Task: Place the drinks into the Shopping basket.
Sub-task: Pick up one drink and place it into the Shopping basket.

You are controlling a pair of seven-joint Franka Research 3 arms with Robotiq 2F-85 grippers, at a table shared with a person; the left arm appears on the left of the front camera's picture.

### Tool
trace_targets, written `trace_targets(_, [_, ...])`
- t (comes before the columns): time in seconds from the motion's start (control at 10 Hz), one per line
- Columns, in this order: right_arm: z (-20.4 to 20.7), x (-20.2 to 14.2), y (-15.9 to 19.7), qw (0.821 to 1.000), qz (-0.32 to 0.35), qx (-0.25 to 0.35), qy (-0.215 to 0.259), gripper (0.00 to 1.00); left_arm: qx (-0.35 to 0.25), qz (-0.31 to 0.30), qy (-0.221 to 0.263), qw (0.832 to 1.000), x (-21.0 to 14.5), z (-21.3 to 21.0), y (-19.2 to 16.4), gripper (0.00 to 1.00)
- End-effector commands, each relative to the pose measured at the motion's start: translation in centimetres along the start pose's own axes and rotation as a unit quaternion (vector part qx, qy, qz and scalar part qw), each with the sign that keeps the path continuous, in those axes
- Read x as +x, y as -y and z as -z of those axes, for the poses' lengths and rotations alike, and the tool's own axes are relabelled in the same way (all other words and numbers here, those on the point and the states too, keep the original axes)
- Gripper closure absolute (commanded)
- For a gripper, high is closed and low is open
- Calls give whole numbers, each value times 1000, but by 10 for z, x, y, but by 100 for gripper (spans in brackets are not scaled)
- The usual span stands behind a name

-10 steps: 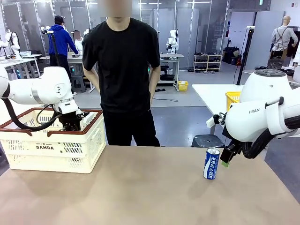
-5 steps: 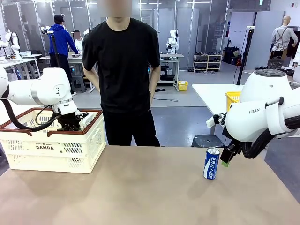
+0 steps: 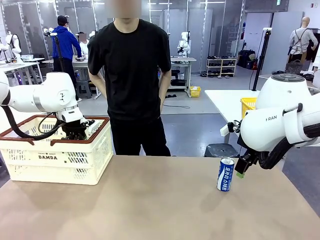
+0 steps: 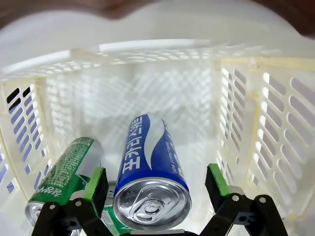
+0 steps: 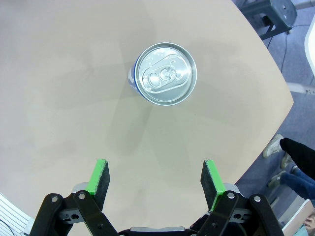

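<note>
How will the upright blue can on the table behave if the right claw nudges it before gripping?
Tall and slim on a narrow base, the blue can would probably tip rather than slide. Once down, its round body would likely roll on the smooth table.

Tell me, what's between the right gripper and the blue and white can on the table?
Bare tan tabletop lies between the open right gripper and the blue and white metal can, in the right wrist view.

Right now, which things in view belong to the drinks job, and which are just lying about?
Job: Shopping basket; blue can and green can inside it; second blue can upright on the table.
Lying about: yellow mesh basket, black stool, both beyond the table.
</note>
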State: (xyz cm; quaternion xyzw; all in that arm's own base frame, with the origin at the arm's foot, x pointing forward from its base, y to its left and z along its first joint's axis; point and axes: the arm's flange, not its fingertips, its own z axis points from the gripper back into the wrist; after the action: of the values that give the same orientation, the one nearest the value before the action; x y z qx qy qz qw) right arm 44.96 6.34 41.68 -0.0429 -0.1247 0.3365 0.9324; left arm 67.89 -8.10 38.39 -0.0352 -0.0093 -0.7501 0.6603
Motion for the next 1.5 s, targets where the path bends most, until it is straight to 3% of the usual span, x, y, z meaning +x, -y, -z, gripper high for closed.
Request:
trace_targets(0.0, [0, 0, 0, 1000, 1, 0, 0, 7, -3, 2, 0, 1000, -1, 1, 1, 0])
trace_targets(0.4, [0, 0, 0, 1000, 1, 0, 0, 7, 0, 0, 0, 1000, 0, 0, 0, 0])
trace_targets(0.9, [0, 0, 0, 1000, 1, 0, 0, 7, 44, 8, -44, 998, 9, -56, 17, 0])
trace_targets(1.2, [0, 0, 0, 1000, 1, 0, 0, 7, 103, -1, -56, 993, 6, -108, 45, 0])
trace_targets(1.4, [0, 0, 0, 1000, 1, 0, 0, 7, 145, 0, -43, 989, 8, -134, 85, 0])
